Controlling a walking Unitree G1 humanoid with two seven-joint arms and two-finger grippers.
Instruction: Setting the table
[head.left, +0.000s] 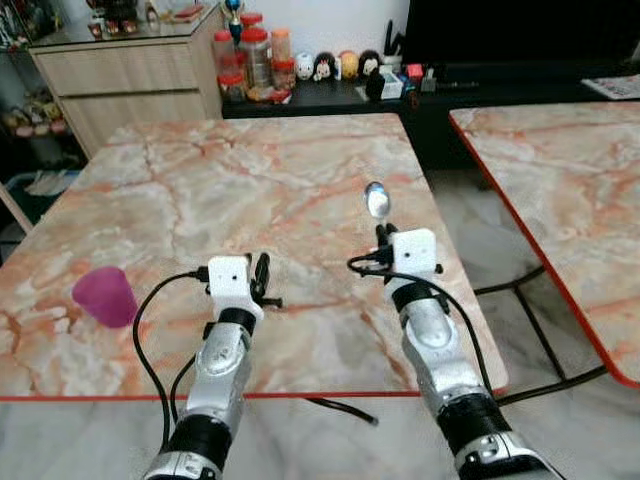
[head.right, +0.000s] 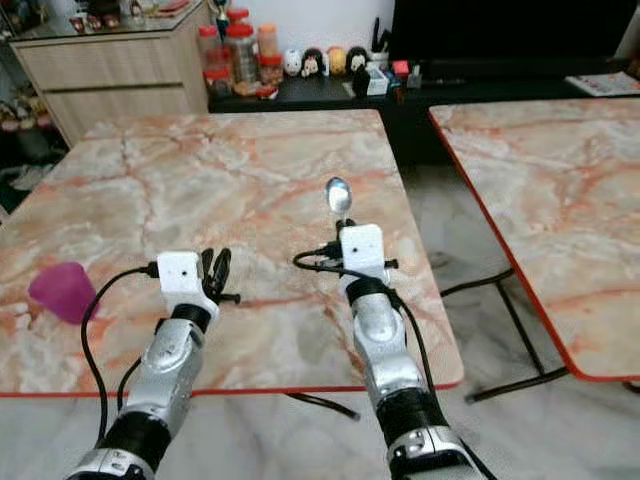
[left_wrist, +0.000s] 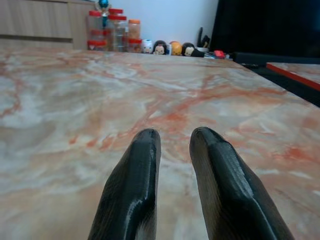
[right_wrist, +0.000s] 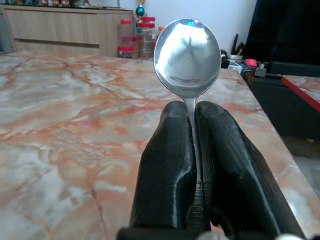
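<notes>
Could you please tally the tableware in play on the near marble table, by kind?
Spoon: 1, shut in the right gripper above the table.
Purple cup: 1, on the table near the left gripper.
Total: 2.

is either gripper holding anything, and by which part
The right gripper is shut on a spoon, clamping its handle just below the bowl. The left gripper holds nothing, its fingers slightly apart over the table.
</notes>
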